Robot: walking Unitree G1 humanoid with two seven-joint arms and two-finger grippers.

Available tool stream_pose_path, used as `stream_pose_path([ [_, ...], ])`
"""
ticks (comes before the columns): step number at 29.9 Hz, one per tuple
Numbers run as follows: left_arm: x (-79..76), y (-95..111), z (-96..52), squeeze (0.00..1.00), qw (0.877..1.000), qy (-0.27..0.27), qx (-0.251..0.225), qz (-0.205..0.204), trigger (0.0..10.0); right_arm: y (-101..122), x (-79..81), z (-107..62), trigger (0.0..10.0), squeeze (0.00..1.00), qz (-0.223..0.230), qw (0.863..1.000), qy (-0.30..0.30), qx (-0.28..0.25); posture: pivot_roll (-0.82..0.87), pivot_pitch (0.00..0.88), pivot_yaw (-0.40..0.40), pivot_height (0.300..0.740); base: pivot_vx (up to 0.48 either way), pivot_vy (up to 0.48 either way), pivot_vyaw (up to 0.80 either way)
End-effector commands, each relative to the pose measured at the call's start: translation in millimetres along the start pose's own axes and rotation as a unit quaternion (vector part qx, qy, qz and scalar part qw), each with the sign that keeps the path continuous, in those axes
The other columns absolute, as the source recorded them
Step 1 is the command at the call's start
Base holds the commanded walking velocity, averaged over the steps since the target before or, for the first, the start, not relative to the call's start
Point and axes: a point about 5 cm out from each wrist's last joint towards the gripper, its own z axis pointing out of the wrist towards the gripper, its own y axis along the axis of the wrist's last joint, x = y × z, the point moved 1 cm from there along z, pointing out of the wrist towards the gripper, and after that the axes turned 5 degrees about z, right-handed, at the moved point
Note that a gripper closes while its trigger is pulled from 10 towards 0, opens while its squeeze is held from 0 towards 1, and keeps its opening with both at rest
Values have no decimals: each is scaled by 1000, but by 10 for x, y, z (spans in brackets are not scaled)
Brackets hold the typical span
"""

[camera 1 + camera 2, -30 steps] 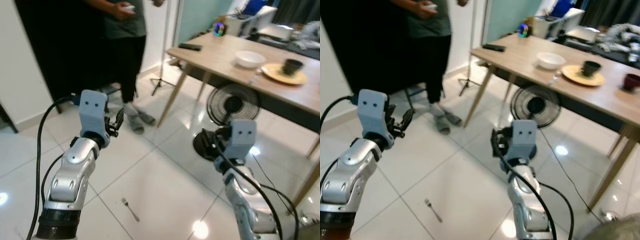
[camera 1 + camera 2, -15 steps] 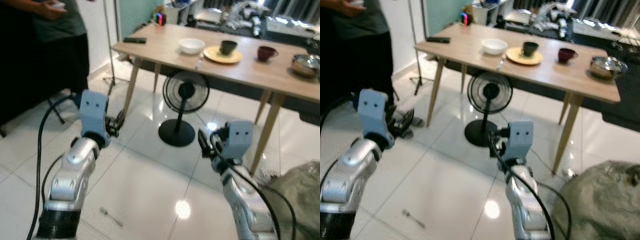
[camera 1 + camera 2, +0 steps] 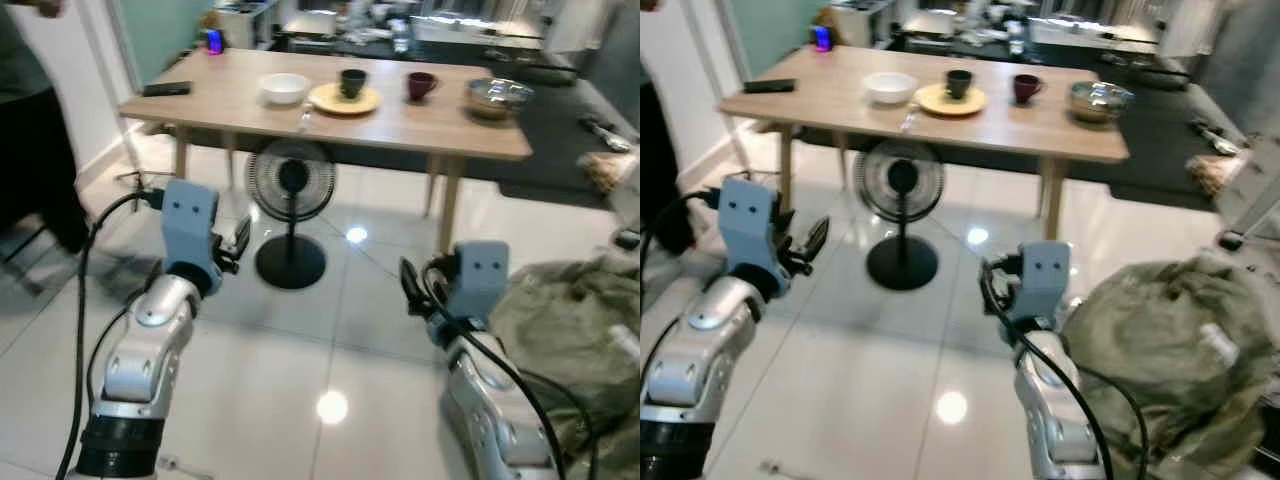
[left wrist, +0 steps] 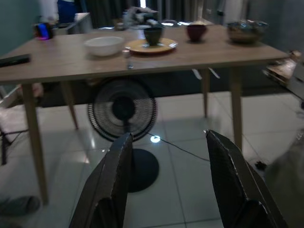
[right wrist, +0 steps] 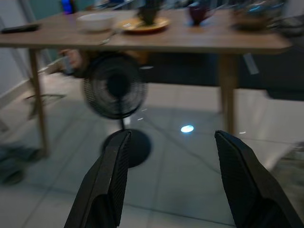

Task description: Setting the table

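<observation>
pale wood fills the far side of what you now face: the long light-wood dining table point(image 3: 330, 110) sits square ahead of both grippers, where a second ago it lay off to your right and a person stood in front. the whole view has swung, so read that as the robot turning, not the furniture moving. the person is now just a dark sleeve and trouser leg at your far left.

your left gripper point(image 4: 166, 183) is raised at chest height with its two black fingers spread apart and nothing between them; your right gripper point(image 5: 173, 180) is likewise raised, parted and empty. both point straight at the table, well short of it.

beyond the fingertips, on the tabletop, sit a white bowl point(image 4: 103, 46), a yellow plate point(image 4: 151, 46) carrying a dark cup point(image 4: 153, 35), a dark red mug point(image 4: 196, 32) and a steel bowl point(image 4: 245, 32). a black standing fan point(image 3: 291, 190) stands under the table, directly in your path.

judging by this, you are lined up for the approach; nothing is in hand yet, so the setting itself has not begun.
</observation>
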Motion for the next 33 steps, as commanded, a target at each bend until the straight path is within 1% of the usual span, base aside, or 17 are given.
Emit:
stream_pose_path([
  [1,36,-49,-9,0,1000,6,11,3,10000,-46,21,-14,10000,0,4,1000,1,8,-62,0,57,740,0,0,-800],
  [11,41,-44,-6,0,1000,10,9,5,10000,-25,13,1,10000,0,13,1000,-4,4,-59,0,57,740,0,0,-800],
  [13,42,-14,-2,0,1000,11,-6,14,10000,-4,12,13,10000,0,19,1000,-4,-1,-58,0,57,740,0,0,-800],
  [14,42,-14,-2,0,1000,11,-6,14,10000,-4,12,13,10000,0,19,1000,-4,-1,-58,0,57,740,0,0,-800],
  [15,32,-12,6,0,1000,12,-7,24,10000,21,36,28,10000,0,18,1000,2,-8,-58,0,57,740,480,0,0],
  [19,21,-11,18,0,1000,14,-5,22,10000,48,80,40,10000,0,17,1000,11,-15,-57,0,55,740,480,0,0],
  [33,28,-12,26,0,1000,18,-7,21,10000,44,77,44,10000,0,17,1000,12,-16,-56,0,55,740,480,0,0],
])
